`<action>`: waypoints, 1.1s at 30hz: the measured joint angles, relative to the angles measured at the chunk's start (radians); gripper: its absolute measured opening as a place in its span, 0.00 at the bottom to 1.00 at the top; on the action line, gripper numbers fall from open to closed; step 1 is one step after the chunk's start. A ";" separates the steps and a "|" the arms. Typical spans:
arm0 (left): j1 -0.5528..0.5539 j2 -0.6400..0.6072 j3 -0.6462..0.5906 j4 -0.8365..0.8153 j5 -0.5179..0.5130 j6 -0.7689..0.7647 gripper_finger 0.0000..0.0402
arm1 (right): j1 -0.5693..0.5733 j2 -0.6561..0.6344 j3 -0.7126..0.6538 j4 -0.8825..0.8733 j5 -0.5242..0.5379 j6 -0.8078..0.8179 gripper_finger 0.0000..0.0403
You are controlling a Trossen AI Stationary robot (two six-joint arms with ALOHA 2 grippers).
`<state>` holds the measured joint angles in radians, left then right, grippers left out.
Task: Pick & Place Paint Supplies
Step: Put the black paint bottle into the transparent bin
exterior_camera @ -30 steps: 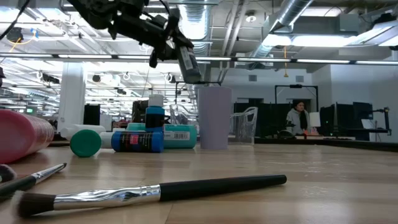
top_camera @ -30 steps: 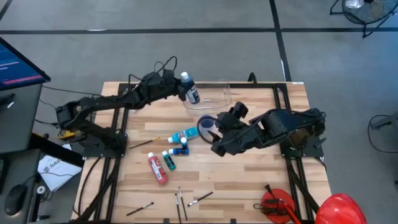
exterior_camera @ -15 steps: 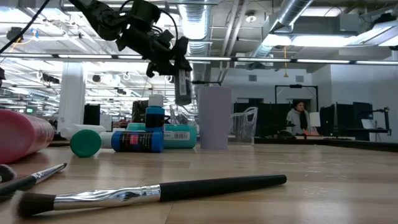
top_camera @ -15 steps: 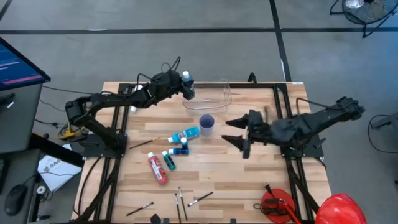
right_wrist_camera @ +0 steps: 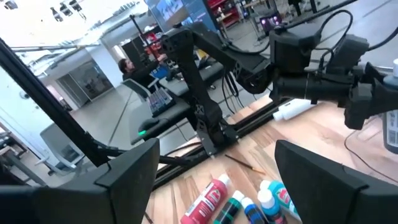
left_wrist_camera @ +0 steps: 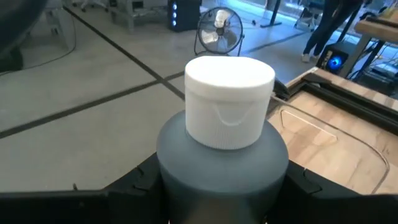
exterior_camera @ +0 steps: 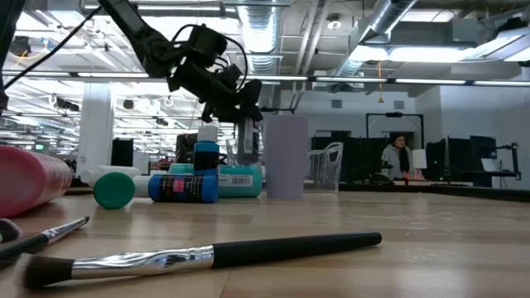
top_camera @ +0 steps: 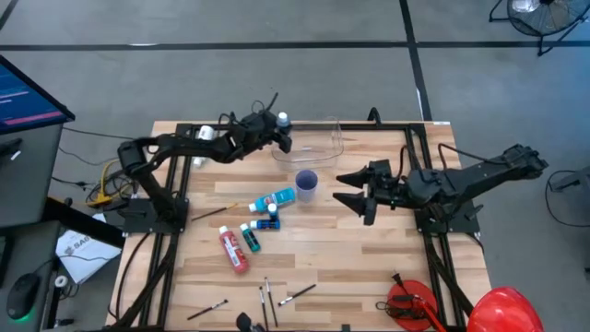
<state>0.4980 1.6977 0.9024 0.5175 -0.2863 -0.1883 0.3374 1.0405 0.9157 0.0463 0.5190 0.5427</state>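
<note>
High view: my left gripper (top_camera: 279, 132) clamps the white-capped dark paint bottle (top_camera: 282, 123); I'd lower it squarely inside the clear plastic tub (top_camera: 334, 146) before releasing.

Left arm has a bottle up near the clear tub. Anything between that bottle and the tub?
Nothing visible. The left gripper holds the white-capped bottle at the clear tub's left edge, above the table. The blue-purple cup stands nearer the front, clear of that path.
</note>
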 joint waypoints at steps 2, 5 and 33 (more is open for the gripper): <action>0.003 0.014 0.000 0.004 -0.002 0.008 0.44 | 0.000 -0.001 0.000 -0.007 0.001 0.009 0.77; 0.013 0.042 0.000 0.011 -0.002 0.036 0.44 | -0.008 0.000 0.000 -0.039 0.002 0.030 0.77; -0.009 0.248 0.111 0.091 0.027 0.078 0.45 | -0.059 0.000 0.000 -0.110 0.002 0.105 0.77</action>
<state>0.4895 1.9457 1.0130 0.6082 -0.2595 -0.1099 0.2782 1.0401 0.9161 -0.0633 0.5206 0.6476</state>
